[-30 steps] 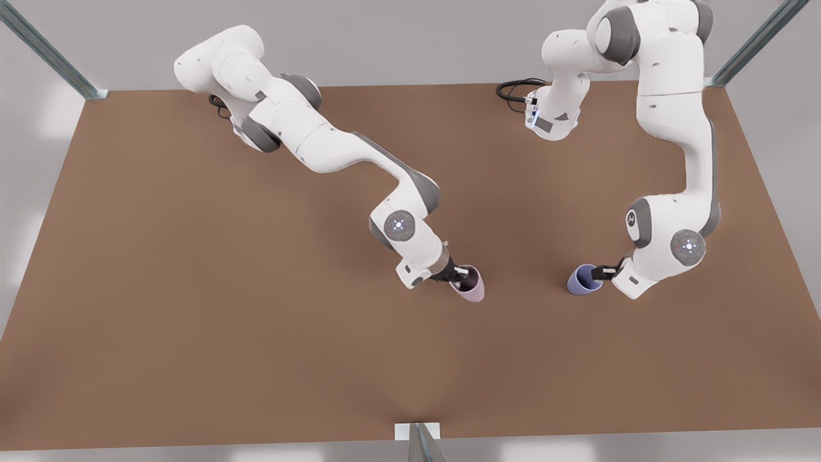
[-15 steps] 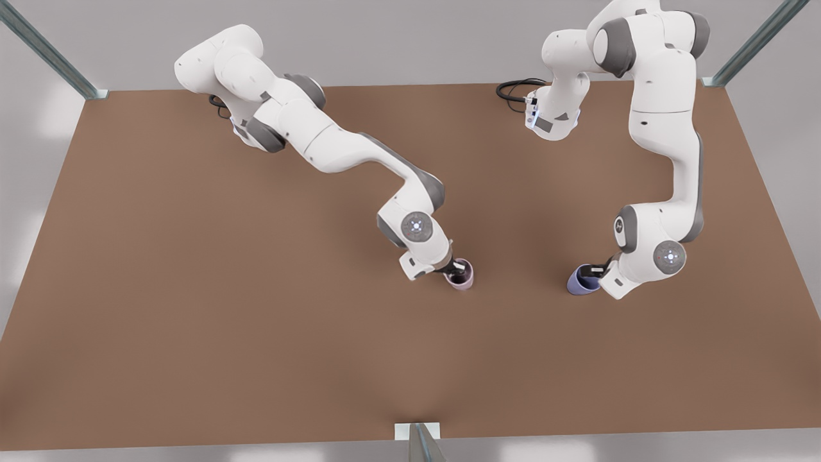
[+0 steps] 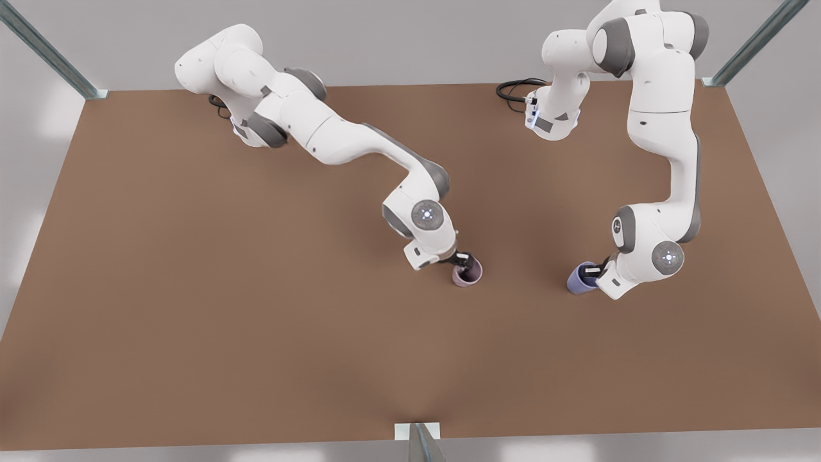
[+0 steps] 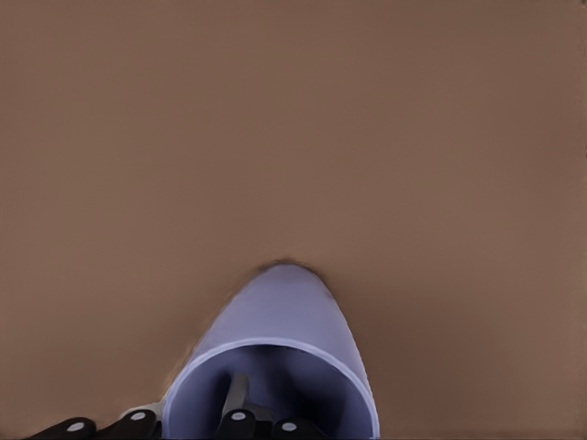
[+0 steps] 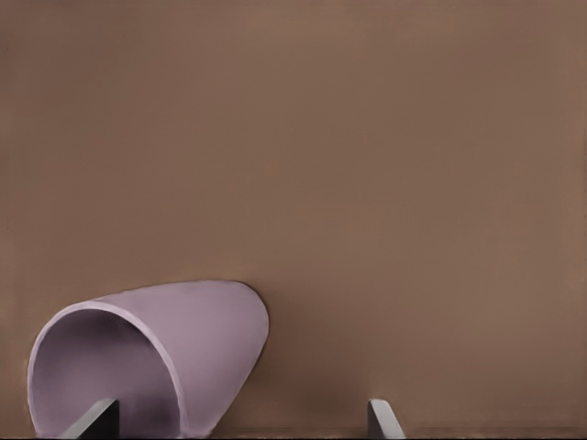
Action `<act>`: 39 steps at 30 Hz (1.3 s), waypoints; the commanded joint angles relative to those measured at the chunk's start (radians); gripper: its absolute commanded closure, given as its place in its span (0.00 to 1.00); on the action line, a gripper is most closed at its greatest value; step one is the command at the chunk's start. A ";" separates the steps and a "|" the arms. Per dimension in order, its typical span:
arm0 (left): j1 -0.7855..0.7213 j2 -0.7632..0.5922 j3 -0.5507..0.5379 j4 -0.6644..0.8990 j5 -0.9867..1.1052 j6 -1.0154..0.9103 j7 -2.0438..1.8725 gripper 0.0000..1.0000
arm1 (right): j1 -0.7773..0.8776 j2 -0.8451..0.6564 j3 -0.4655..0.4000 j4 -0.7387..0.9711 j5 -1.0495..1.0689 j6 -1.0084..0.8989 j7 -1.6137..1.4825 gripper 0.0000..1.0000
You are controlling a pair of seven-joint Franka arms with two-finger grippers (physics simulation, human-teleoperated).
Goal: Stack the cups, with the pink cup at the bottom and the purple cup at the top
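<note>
L gripper (image 3: 591,272) pinched purple cup (image 3: 580,280) rim for lifting. R gripper (image 3: 463,260) at pink cup (image 3: 467,274), fingers spread, cup set on surface (image 3: 256,308) as base.

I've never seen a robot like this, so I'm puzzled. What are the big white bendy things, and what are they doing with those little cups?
They are two robot arms standing on a brown table. The big picture comes from a camera looking down at them. The two small pictures come from cameras riding on each arm's wrist.

Each arm ends in a gripper, a hand with two fingers. The left gripper, on the front view's right, pinches the rim of the purple cup, with one finger inside it. The right gripper is at the pink cup, and its fingers are spread open.

The cups sit apart. The purple one is meant to go on top of the pink one.
</note>
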 commanded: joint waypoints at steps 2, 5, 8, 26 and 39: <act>-0.004 0.002 0.000 0.001 -0.013 -0.015 -0.009 0.71 | -0.014 -0.100 0.000 -0.005 -0.004 -0.098 0.036 0.00; -0.006 0.001 0.000 0.005 -0.013 -0.021 -0.012 0.79 | -0.264 -0.452 -0.009 -0.287 -0.116 -0.291 -0.330 0.00; -0.030 -0.062 -0.006 0.082 -0.013 -0.155 -0.017 0.79 | -0.533 -0.715 -0.012 -0.407 -0.090 -0.564 -0.724 0.00; -0.361 0.171 -0.109 0.702 -0.050 -0.568 -0.848 0.79 | -0.740 -0.985 -0.092 -0.787 -0.125 -0.187 -2.679 0.00; -0.397 0.202 -0.112 0.690 -0.068 -0.551 -0.896 0.79 | -0.769 -0.971 -0.126 -0.764 -0.020 -0.398 -1.102 0.00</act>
